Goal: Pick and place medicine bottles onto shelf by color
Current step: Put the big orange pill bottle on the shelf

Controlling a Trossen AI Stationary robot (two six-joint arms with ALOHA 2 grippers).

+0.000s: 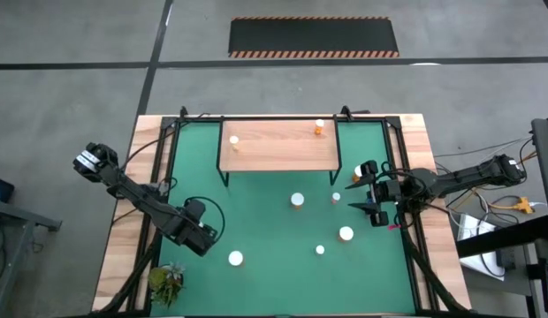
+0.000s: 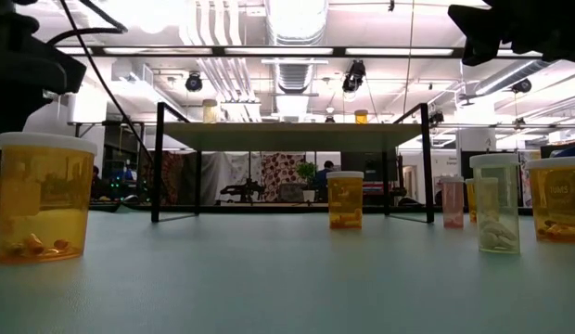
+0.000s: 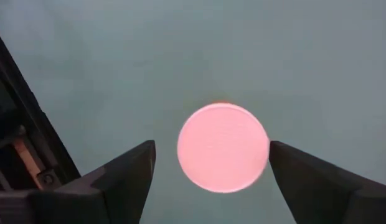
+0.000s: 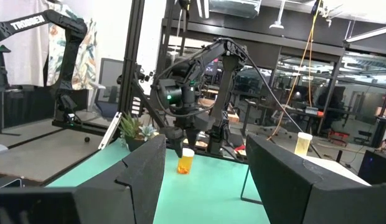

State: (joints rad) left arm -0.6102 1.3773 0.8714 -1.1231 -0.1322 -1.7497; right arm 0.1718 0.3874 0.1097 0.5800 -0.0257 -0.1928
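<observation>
My left gripper is open and points down over an orange bottle with a white cap near the mat's front. In the left wrist view its two fingers stand on either side of the round cap, apart from it. The right wrist view shows this gripper just above the bottle. My right gripper is open and empty, level above the mat's right side. Two bottles stand on the wooden shelf. Several more stand on the green mat.
A small green plant stands at the table's front left corner. The shelf's thin black legs stand on the mat at the back. Small bottles stand close to my right gripper. Cables run along the mat's edges.
</observation>
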